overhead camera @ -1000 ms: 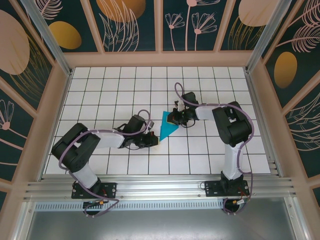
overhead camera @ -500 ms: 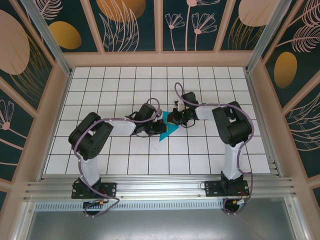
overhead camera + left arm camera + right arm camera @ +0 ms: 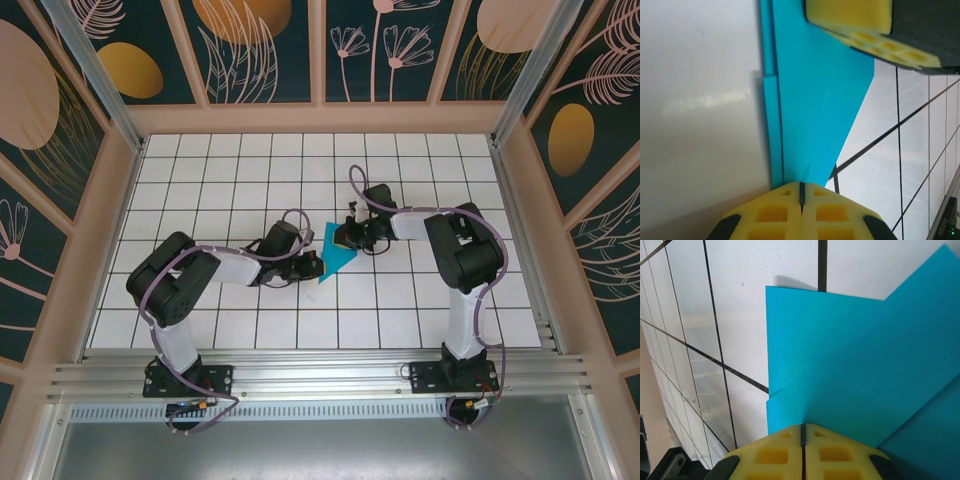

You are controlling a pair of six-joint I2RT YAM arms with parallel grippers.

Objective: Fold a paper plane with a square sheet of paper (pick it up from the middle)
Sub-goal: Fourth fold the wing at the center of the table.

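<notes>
white grid table [image 3: 200,190], floral walls [image 3: 260,60], teal paper [image 3: 335,262]

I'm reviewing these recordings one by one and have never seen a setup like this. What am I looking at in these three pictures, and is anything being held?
These are two small robot arms bolted at the near edge of a white tiled table. The overhead picture comes from a fixed camera above and behind them. The other two come from a camera on each wrist, so the yellow fingers at the bottom edge belong to that arm.

One thing lies on the table: a partly folded teal-blue paper with layered flaps. The left gripper meets it from the left, the right gripper from its far end. Both are shut with their tips against the paper. They seem to press it flat rather than lift it; I cannot tell whether a layer is pinched.
</notes>
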